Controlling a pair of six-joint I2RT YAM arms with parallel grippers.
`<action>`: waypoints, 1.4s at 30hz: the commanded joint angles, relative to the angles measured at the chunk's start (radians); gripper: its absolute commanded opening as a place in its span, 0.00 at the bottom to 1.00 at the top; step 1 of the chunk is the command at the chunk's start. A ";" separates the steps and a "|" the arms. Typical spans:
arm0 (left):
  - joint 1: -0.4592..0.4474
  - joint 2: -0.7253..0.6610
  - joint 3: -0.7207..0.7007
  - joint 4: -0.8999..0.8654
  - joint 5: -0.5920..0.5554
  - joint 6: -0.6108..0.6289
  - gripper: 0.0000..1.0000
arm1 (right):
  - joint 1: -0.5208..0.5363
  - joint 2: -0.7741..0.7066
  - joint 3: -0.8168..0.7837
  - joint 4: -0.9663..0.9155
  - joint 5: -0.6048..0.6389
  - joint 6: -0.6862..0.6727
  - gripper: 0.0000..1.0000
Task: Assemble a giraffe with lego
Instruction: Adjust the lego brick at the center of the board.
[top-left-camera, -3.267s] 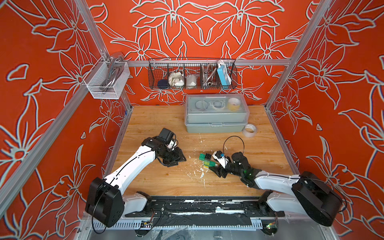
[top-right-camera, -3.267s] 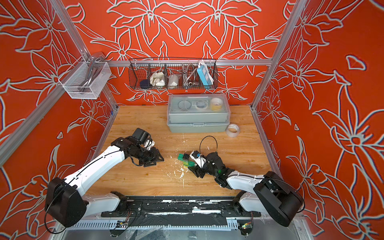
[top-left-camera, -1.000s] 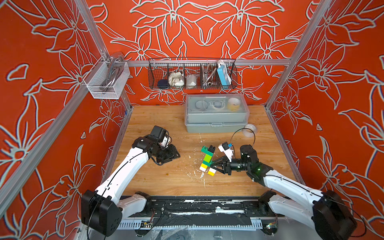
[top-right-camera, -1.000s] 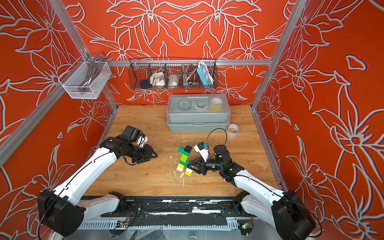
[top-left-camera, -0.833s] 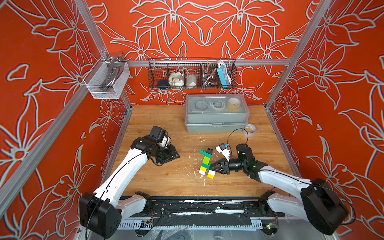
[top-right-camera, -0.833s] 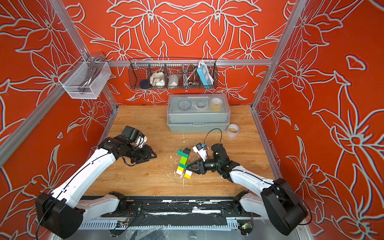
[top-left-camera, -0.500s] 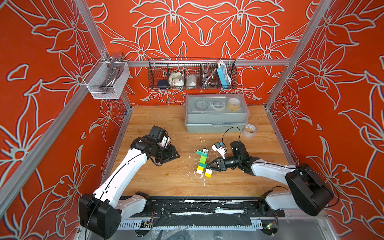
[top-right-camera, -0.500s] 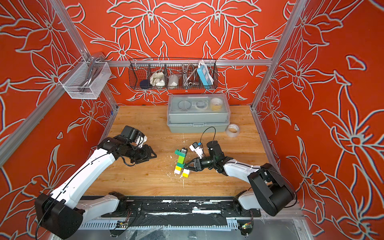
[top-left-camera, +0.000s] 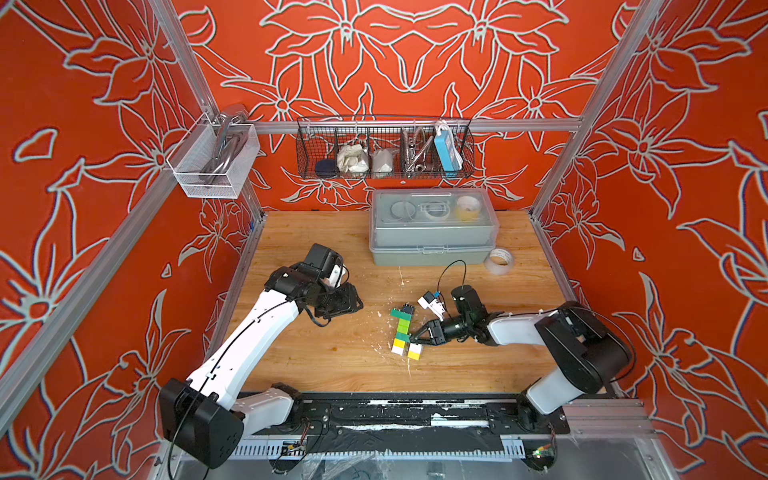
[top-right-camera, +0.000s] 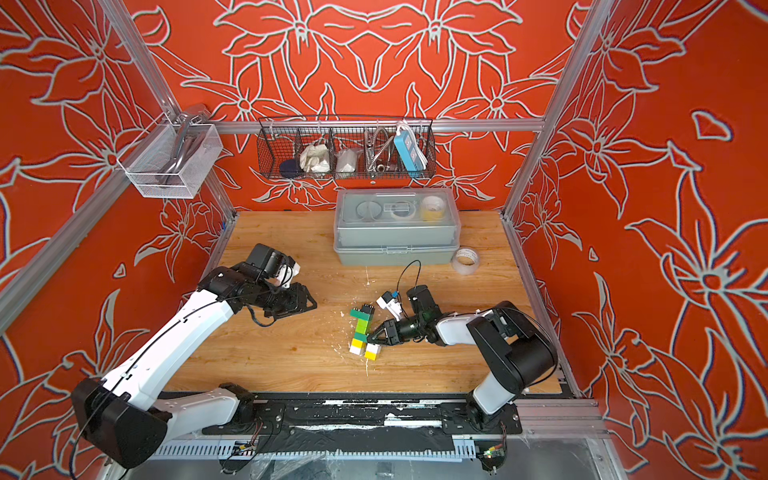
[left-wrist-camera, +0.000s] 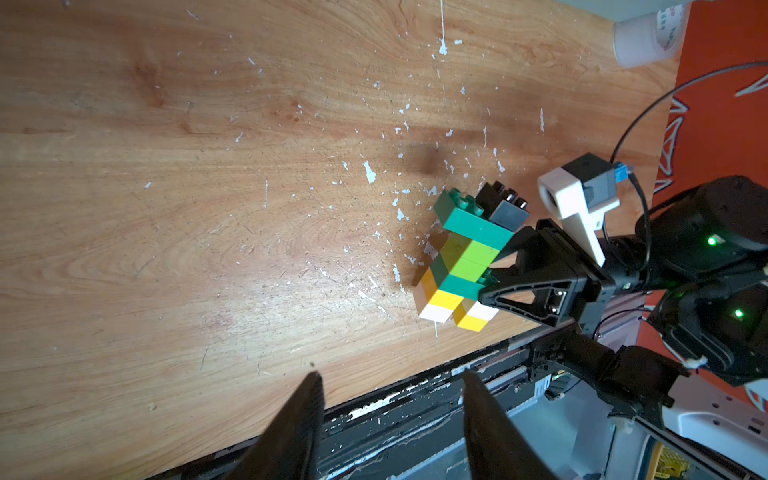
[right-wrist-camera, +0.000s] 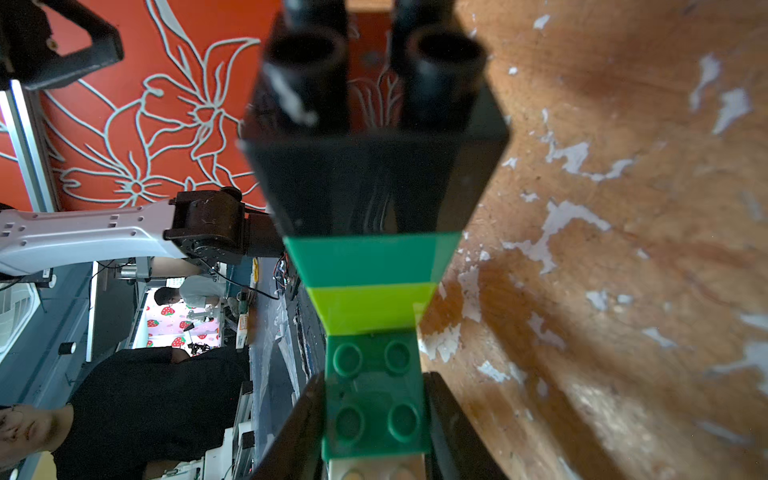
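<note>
Right gripper (top-left-camera: 412, 336) is clamping the lego giraffe (top-left-camera: 402, 328) at mid-desk; left gripper (top-left-camera: 352, 297) is hanging clear of it

The right fingers (right-wrist-camera: 300, 432) are pressing on both sides of the dark green body brick (right-wrist-camera: 374, 399), just behind the lime green neck (right-wrist-camera: 370, 307). The black cap (left-wrist-camera: 505, 208) is sitting beside the dark green head (left-wrist-camera: 469, 226), and the white and yellow legs (left-wrist-camera: 440, 305) are pointing towards the front edge of the desk (top-left-camera: 332, 357). Whether the feet are touching the wood I cannot tell. The left fingers (left-wrist-camera: 305, 419) are standing apart and gripping nothing, well to the side of the figure. A grey lidded box (top-left-camera: 432, 243) and a tape roll (top-left-camera: 498, 262) are lying at the back of the desk
</note>
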 joint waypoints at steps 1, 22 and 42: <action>-0.035 0.014 0.030 -0.040 -0.055 0.019 0.53 | -0.001 0.031 0.041 0.060 -0.039 0.034 0.36; -0.067 0.013 0.064 -0.055 -0.088 0.044 0.56 | -0.004 0.105 0.092 -0.017 -0.042 0.039 0.58; -0.076 0.030 0.000 0.017 -0.154 -0.041 0.84 | -0.029 -0.436 0.217 -0.828 0.659 -0.303 1.00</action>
